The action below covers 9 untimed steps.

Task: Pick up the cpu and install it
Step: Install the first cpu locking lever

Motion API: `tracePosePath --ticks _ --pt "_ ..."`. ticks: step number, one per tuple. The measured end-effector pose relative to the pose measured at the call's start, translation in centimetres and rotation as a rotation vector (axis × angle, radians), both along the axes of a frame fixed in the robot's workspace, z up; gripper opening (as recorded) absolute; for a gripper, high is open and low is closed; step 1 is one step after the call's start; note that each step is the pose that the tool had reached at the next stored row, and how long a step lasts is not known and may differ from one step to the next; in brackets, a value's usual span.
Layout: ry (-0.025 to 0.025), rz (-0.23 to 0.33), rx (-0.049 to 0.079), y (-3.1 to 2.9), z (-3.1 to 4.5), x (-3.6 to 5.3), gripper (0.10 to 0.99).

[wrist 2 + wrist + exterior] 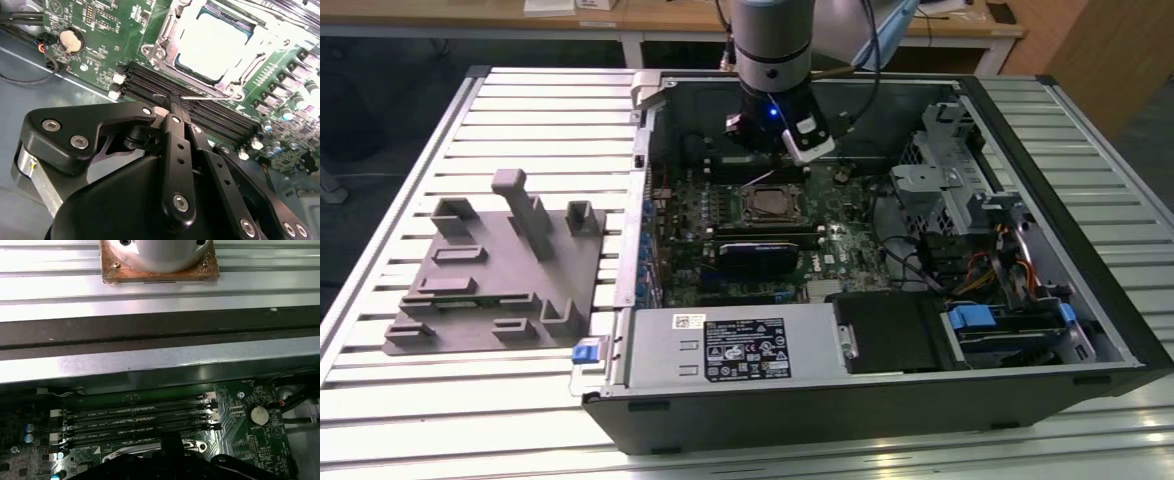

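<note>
Silvery cpu under half-hidden tool

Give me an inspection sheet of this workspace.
Surface: slatted metal table.
Job's things: cpu lies in the socket on the motherboard.
Clutter: grey fixture beside the open PC case; power supply inside the case.
Grippers: gripper shut, holding nothing, above the memory slots.
Cables: bundled wires at the case's exterior-view right.
Surroundings: wooden bench behind.
</note>
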<state>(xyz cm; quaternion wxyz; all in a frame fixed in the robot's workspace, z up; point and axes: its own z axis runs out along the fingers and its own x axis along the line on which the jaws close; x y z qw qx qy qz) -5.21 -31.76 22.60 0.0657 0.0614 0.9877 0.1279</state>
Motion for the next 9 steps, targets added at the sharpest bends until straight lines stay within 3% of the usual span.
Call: tracePosePath --ticks 2,9 --pt "-0.0114 0.000 0.000 0.00 -0.14 0.00 0.106" --pt "-0.0440 0.000 0.000 0.00 -0.70 0.00 0.106"
